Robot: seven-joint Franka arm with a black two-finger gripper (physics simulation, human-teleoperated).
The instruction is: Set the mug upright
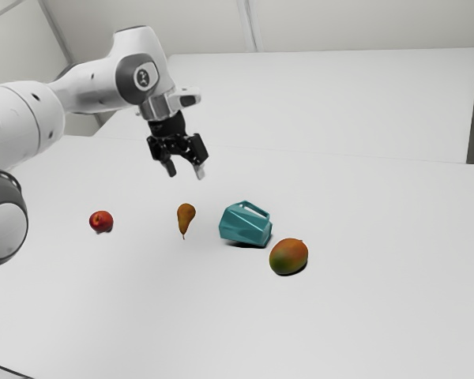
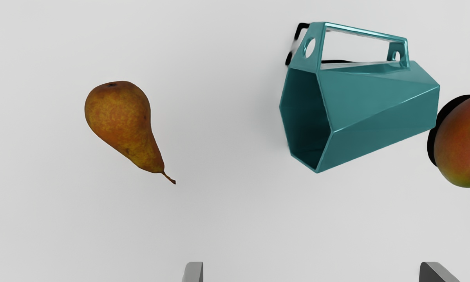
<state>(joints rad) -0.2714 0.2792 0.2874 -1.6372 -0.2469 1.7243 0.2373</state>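
The gripper (image 1: 186, 172) hangs well above the table in the exterior view, up and to the exterior view's left of the teal mug (image 1: 246, 226). The mug lies on its side with its handle uppermost, its mouth toward the pear. In the wrist view the faceted mug (image 2: 376, 105) shows its dark opening and angular handle. Both fingertips of the gripper (image 2: 311, 272) stand wide apart, open, with nothing held between them.
A brown pear (image 1: 186, 217) lies beside the mug's mouth end, and a mango (image 1: 289, 257) sits close to its base end. Farther to the exterior view's left is a red apple (image 1: 101, 221). All rest on the white table (image 1: 166, 316).
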